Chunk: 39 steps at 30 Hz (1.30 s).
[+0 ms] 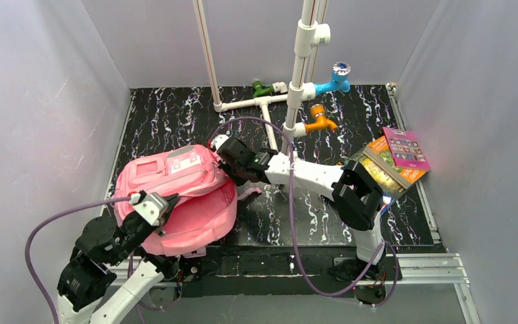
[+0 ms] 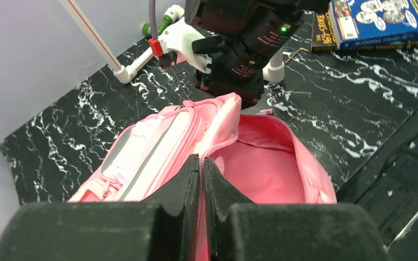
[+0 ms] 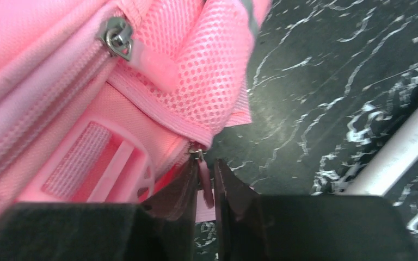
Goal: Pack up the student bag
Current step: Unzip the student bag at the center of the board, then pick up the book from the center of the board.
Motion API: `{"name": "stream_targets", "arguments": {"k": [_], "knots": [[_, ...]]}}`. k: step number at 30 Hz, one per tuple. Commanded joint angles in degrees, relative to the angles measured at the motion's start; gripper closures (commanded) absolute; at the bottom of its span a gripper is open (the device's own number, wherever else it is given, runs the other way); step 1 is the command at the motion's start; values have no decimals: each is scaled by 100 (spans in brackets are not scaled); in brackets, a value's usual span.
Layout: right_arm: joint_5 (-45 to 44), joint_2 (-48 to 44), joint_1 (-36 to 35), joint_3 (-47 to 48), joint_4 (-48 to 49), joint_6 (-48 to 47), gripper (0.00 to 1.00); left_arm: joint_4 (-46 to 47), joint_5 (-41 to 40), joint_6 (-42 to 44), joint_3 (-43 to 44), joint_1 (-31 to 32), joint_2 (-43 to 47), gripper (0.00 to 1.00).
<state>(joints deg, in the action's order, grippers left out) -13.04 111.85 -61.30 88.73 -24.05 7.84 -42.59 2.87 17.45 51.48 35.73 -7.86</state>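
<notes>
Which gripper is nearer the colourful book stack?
Right. The right gripper, at the pink fabric backpack's far side, is left of the books; left gripper, at its near rim, farther left.

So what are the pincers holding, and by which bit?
The left pincer pinches the student bag by the rim of its open mouth. The right pincer straddles a zip pull; whether it grips cannot be told.

Pink student bag point(image 1: 190, 174) lying flat; main compartment unzipped, gaping

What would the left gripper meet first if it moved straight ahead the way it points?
The bag. The left gripper is shut on the rim of its open mouth, so straight ahead probably lies the pink lining.
</notes>
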Motion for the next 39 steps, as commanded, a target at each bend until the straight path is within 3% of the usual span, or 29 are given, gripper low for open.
{"name": "stream_targets", "arguments": {"k": [1,4,10,16,21,24,27,29,31,36,39], "knots": [[-701,-199,-21,666,-485,-79,68,870,-630,-994,36,-22,-556,100],[-846,-568,-215,937,-956,-277,47,983,-844,-1495,-129,-22,-1080,100],[-357,-1451,-409,728,-1564,-30,26,2331,-974,-2058,-935,-25,-1640,100],[424,-3123,-576,-824,-1287,54,22,2483,-966,-2360,-1073,-28,-2526,100],[377,-4766,-576,-2502,-787,692,18,2332,-1031,-2433,-1230,-31,-2310,100],[55,-5266,-570,-3109,-1223,1324,17,2021,-1047,-2468,-1238,-31,-2069,100],[-892,-5851,-568,-3693,-2078,2612,14,1520,-1052,-2598,-1178,-31,-1915,100],[-2044,-6155,-548,-3758,-2801,3660,4,1447,-1088,-2655,-1191,-31,-1888,100],[-2679,-6487,-491,-3834,-3411,5002,2,1442,-1113,-2723,-1197,-31,-1888,100],[-3369,-7035,-322,-4057,-3710,5730,2,1432,-998,-2765,-1088,-35,-2060,100],[-3518,-6867,-198,-4012,-3634,5508,2,1412,-913,-2782,-1008,-29,-2121,100]]}}
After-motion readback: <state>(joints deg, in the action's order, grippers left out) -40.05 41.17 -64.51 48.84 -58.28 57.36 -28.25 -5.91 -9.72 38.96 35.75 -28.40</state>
